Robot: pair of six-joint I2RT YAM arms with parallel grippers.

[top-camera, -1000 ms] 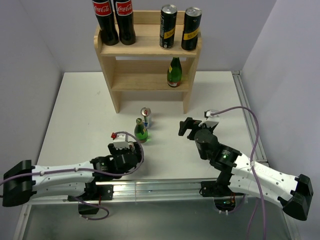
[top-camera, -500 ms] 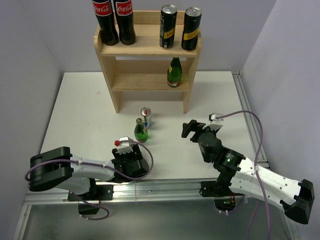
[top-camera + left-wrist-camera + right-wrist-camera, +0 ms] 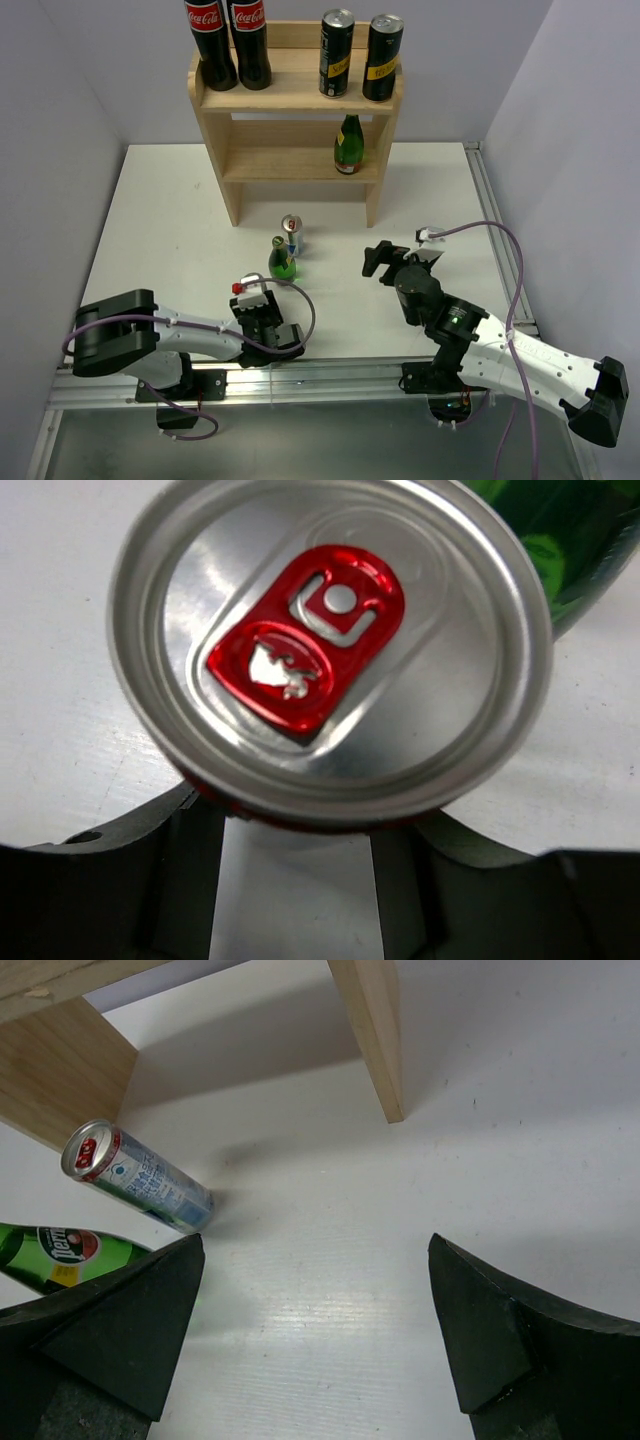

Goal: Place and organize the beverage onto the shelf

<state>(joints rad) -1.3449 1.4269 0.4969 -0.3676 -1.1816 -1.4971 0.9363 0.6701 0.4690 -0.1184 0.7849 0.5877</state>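
Observation:
The shelf (image 3: 300, 95) stands at the back of the white table (image 3: 160, 220). It carries two cola bottles (image 3: 226, 40) and two black cans (image 3: 335, 50) on top, and a green bottle (image 3: 348, 145) on the middle tier. My left gripper (image 3: 272, 335) points mostly forward near the front edge. In the left wrist view a can (image 3: 330, 650) with a silver lid and red tab fills the frame, and the left gripper (image 3: 300, 825) is shut on its body. That can is hidden under the wrist from above. My right gripper (image 3: 378, 258) (image 3: 315, 1250) is open and empty.
A silver can (image 3: 291, 234) (image 3: 135, 1180) and a small green bottle (image 3: 282, 262) (image 3: 60, 1255) stand on the table in front of the shelf, left of the right gripper. The shelf's right leg (image 3: 370, 1030) is ahead of it. A metal rail (image 3: 490, 220) runs along the right edge.
The left gripper moved only a little and its jaws closed from wide open onto the can. The right gripper barely moved and stayed open.

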